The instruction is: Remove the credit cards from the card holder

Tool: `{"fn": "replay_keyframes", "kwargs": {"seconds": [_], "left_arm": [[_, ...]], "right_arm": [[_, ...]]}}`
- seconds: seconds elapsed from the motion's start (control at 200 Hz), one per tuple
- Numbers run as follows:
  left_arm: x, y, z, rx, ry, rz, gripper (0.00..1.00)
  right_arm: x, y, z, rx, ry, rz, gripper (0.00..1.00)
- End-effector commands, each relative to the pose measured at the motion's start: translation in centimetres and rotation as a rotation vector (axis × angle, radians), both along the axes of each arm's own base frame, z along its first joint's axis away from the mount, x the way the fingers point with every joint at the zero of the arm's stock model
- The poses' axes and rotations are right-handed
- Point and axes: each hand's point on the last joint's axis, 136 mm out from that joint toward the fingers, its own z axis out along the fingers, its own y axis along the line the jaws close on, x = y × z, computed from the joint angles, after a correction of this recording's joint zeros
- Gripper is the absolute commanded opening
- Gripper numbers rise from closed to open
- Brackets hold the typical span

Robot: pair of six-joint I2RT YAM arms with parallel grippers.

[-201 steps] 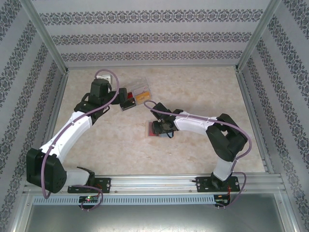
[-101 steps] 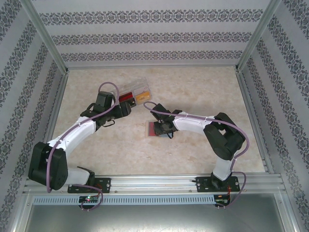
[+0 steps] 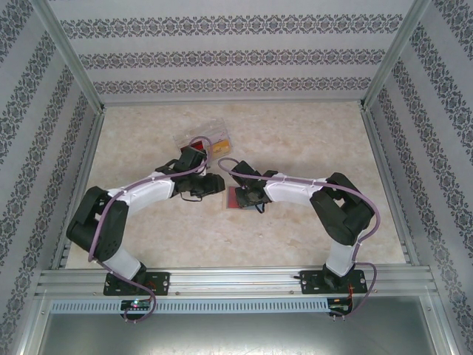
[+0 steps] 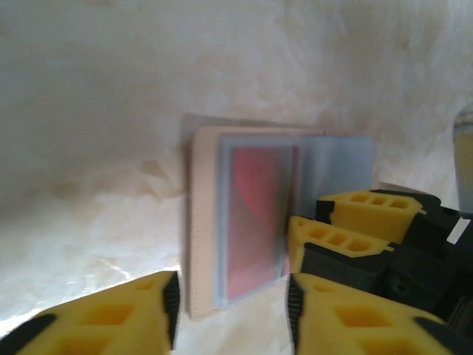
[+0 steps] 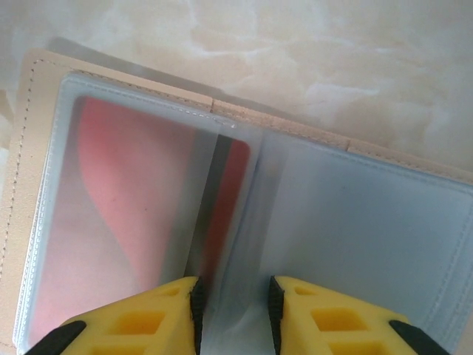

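Working mid-task | card holder lies open at table centre | red card sits in its clear sleeve, not out | right gripper jaws narrow astride a sleeve fold, grip unclear | left gripper jaws apart over holder's end

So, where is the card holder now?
In the top view the holder lies open near the middle of the table, under the right gripper, with the left gripper close on its left and the clear box farther back.
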Motion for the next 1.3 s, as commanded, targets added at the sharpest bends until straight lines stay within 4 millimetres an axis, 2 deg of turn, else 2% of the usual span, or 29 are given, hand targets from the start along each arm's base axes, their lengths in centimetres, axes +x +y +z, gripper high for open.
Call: {"fn": "replay_keyframes", "kwargs": {"seconds": [0.0,0.255,0.455,0.604,0.679,0.919,1.164,1.294], "left_arm": [[0.6,-2.1,0.2,-0.069,0.016,-0.010,0.38],[0.3,-4.5,-1.3,-0.093,0.069,-0.061,0.29],[0.4,-4.5,-2.6,-0.062,0.098,-0.060,0.29],[0.3,-4.1,-3.4,-0.024,0.116,-0.059,0.39],[0.3,-3.9,-3.5,-0.014,0.115,-0.058,0.41],[0.2,-4.2,-3.7,-0.021,0.120,-0.073,0.39],[0.4,-3.3,-3.9,0.037,0.112,-0.059,0.40],[0.3,-3.5,-3.9,0.027,0.113,-0.066,0.40]], "right_arm": [[-1.8,-2.9,-3.0,-0.109,0.073,-0.019,0.30],[-1.8,-3.5,-3.1,-0.111,0.072,-0.036,0.28],[-1.7,-3.6,-2.7,-0.090,0.064,-0.045,0.27],[-1.7,-3.5,-2.6,-0.071,0.067,-0.044,0.27],[-1.7,-3.5,-2.6,-0.067,0.068,-0.045,0.28],[-1.8,-3.4,-2.7,-0.056,0.075,-0.047,0.28],[-1.9,-3.6,-2.8,-0.052,0.077,-0.053,0.27],[-1.9,-3.8,-3.0,-0.051,0.081,-0.058,0.27]]}}
